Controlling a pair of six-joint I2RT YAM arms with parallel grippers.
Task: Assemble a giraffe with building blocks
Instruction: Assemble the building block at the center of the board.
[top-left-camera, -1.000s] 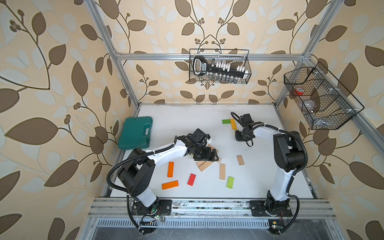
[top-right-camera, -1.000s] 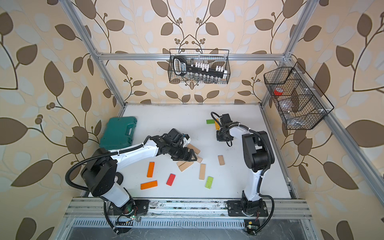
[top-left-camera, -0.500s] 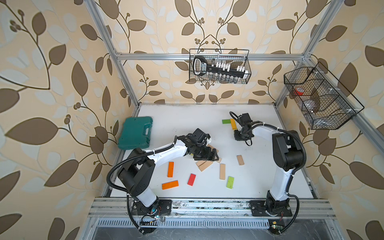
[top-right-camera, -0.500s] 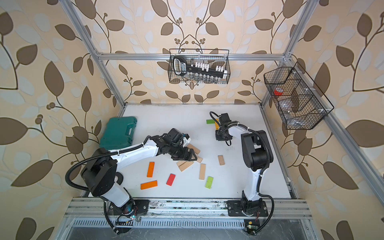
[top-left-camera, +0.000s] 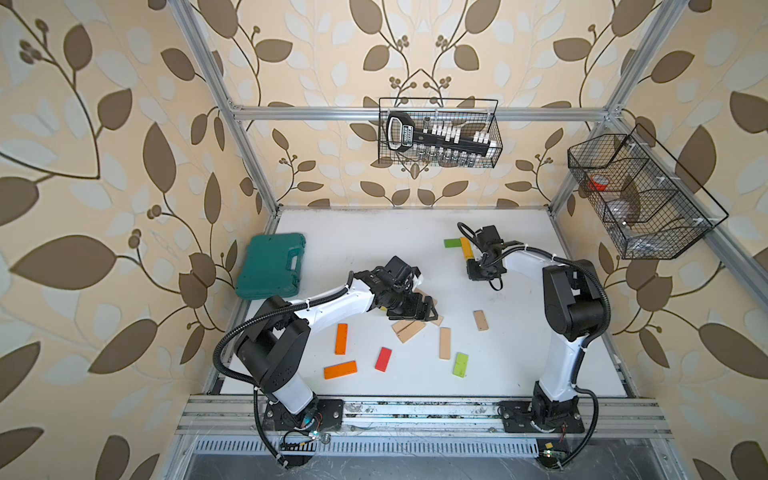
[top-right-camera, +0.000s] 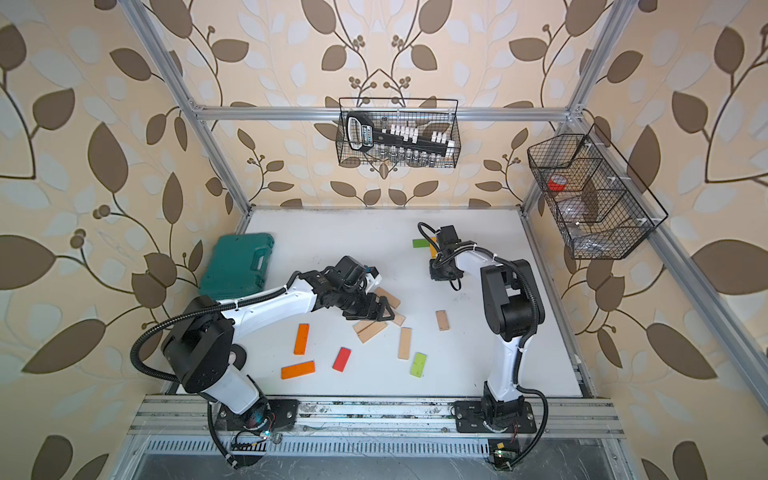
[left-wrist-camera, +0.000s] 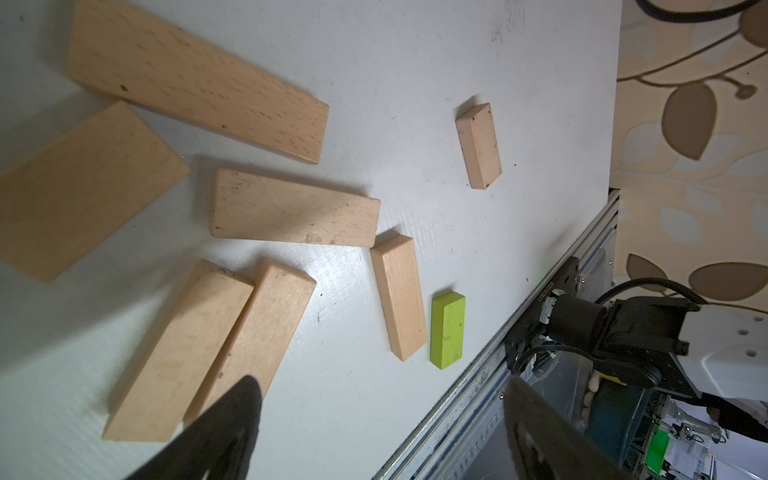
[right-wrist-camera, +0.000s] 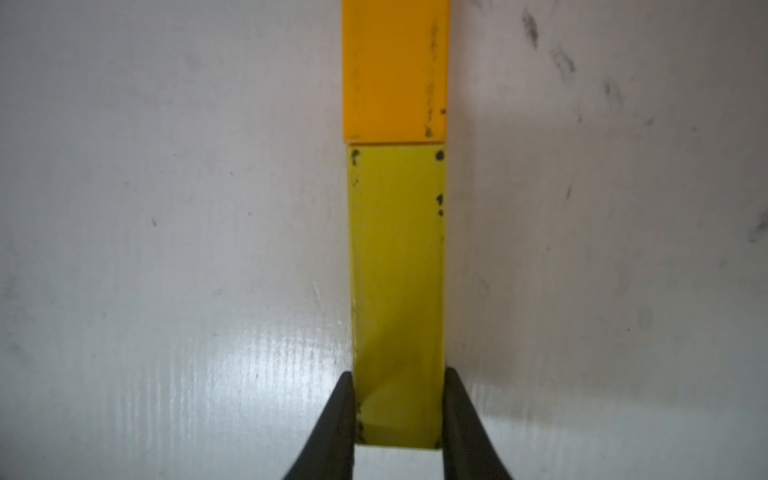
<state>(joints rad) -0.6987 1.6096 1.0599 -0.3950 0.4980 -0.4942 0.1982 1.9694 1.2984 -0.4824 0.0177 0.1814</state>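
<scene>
Seen by the right wrist camera, my right gripper (right-wrist-camera: 398, 411) is shut on the end of a yellow block (right-wrist-camera: 397, 291). That block lies end to end with an orange-yellow block (right-wrist-camera: 395, 70) on the white table. In both top views this gripper (top-left-camera: 484, 270) sits at the back right, beside a green block (top-left-camera: 452, 242). My left gripper (top-left-camera: 419, 311) hangs open over a loose pile of beige blocks (left-wrist-camera: 291, 210), with nothing between its fingers (left-wrist-camera: 232, 415). The two beige blocks (left-wrist-camera: 216, 340) nearest its fingers lie side by side.
Scattered toward the front are two orange blocks (top-left-camera: 341, 338), a red block (top-left-camera: 383, 359), a lime block (top-left-camera: 460, 365) and two beige blocks (top-left-camera: 445, 343). A green plastic case (top-left-camera: 272, 266) lies at the left edge. Wire baskets (top-left-camera: 438, 139) hang on the walls.
The right arm has shifted only slightly with the yellow block in its grip. The left arm and the loose blocks have stayed where they were.
</scene>
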